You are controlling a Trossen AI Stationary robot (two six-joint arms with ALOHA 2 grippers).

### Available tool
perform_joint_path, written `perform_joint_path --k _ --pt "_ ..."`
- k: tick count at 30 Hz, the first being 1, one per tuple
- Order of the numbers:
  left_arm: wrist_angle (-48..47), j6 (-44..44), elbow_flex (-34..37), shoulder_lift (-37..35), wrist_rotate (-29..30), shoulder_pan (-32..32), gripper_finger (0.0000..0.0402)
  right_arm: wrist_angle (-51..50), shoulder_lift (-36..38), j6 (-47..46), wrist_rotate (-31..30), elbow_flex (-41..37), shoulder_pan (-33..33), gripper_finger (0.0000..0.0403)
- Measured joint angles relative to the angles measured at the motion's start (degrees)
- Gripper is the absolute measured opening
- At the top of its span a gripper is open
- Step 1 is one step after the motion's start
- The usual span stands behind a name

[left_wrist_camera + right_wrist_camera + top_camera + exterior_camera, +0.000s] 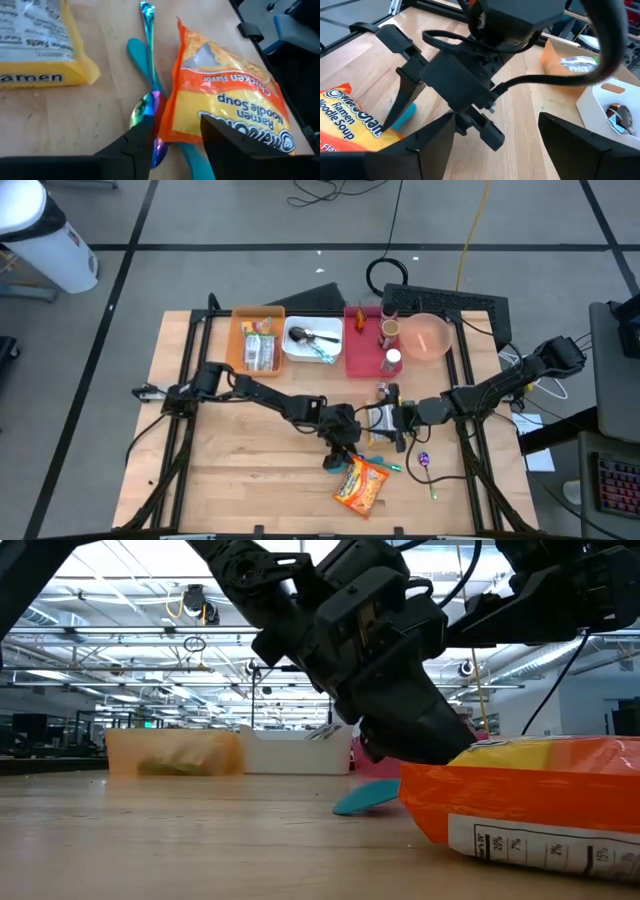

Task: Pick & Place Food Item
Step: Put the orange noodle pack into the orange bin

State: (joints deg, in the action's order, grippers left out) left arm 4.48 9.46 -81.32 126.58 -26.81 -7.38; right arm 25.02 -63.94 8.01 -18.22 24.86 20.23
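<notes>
Orange ramen packet [535, 798] fills the near right of the low view, lying flat on the wooden table [250, 480]; a white panel with a nutrition table faces that camera. From above, the packet lies at the table's near edge, right of centre, tilted.

Left arm reaches from the left side of the table toward the centre, wrist bent down, left gripper [336, 457] at the packet's far corner. In the left wrist view its two dark fingers [227, 145] straddle the packet's edge, one on the wood side, one over the printed face. Jaws partly apart around that edge; whether they pinch the wrapper, cannot tell.

Legible on the packet: "Ramen Noodle Soup", "Chicken Flavor". A second packet, yellow [37, 42], lies nearby, reading "ramen".

A teal spoon [137, 52] and an iridescent spoon [148, 60] lie crossed beside the orange packet, partly under it.

Right arm comes in from the right edge, right gripper [393, 418] held level just beside the left wrist, jaws standing apart, nothing between them.

Far side of the table: orange bin [255, 340], white bin [312, 340] with cutlery, red tray [362, 352], pink bowl [428, 337].
</notes>
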Motion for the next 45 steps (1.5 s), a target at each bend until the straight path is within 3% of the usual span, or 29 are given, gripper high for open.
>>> perform_joint_path --k 11,19,25,33,40,45 --pt "-0.1 -0.3 0.0 0.3 1.8 0.0 0.0154 0.0 0.0 0.2 -0.1 0.0 0.0 0.0279" --pt "-1.7 -2.4 0.0 0.4 1.9 0.0 0.0093 0.4 0.0 0.4 -0.2 0.0 0.0 0.0279" --pt "-1.4 -7.7 0.0 0.4 2.7 -0.3 0.0015 0.2 0.0 0.4 -0.2 0.0 0.0 0.0279" --pt "-6.7 -10.9 -1.1 -0.2 1.9 -0.2 0.0004 -1.1 0.0 0.2 -0.2 0.0 -0.1 0.0279" --pt "-19.6 -16.2 -6.4 -3.7 12.4 -1.2 0.0003 -1.1 0.0 -1.1 0.2 0.0 0.0 0.0279" --pt "-21.1 -18.2 -7.1 -6.6 16.3 -2.4 0.0003 -1.0 0.0 -3.7 0.4 0.0 0.0 0.0279"
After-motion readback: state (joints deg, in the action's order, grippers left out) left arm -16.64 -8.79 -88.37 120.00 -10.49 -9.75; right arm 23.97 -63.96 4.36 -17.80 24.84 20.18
